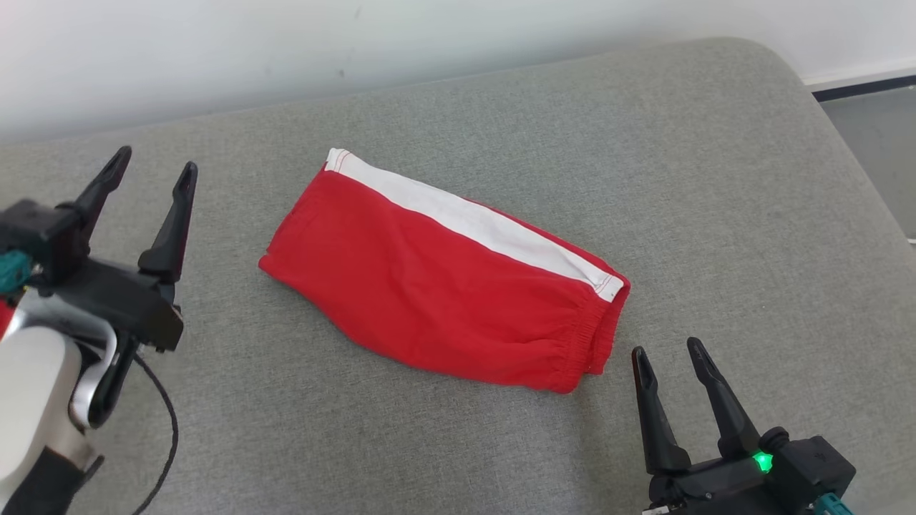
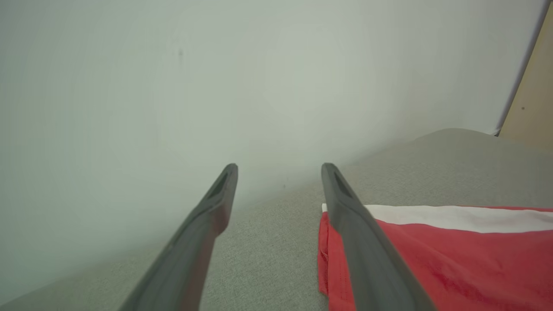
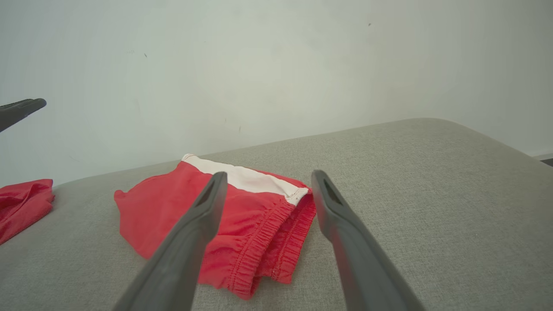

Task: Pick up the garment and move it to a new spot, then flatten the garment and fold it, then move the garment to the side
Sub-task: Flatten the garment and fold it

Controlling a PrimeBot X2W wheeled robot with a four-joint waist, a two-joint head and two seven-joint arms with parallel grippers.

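Surface: grey woven cushion [image 1: 715, 179] set against a pale wall [image 1: 215, 43].
Shorts: red shorts [image 1: 429, 300] with a white stripe [image 1: 472, 214] lie flat and folded near the middle of the cushion, lying slantwise across it.
Left claw: the left claw [image 1: 157, 159] has its fingers spread and holds nothing; it hangs well apart from the leg end of the shorts.
Right claw: the right claw [image 1: 667, 347] is spread and empty, just beside the gathered waistband [image 1: 597, 336] and seemingly not touching it.
Stage: the fold looks done, so the move to the side is probably what remains.
Risk, fold opening: a pinch that catches only the top layer at the waistband would likely peel the stack apart on lifting.
Risk, bunching: dragging instead of lifting could wrinkle the shorts, since the rough weave may hold the lower layer back.
Risk, uneven lift: one claw rising ahead of the other could let the middle sag and the layers slide.
Risk, mix-up: another red cloth [image 3: 21, 207] lies at the left end of the cushion; setting the shorts there could pile the two together.
Risk, snag: a loose black cable [image 1: 168, 422] loops under the left arm and could catch during a sweep.
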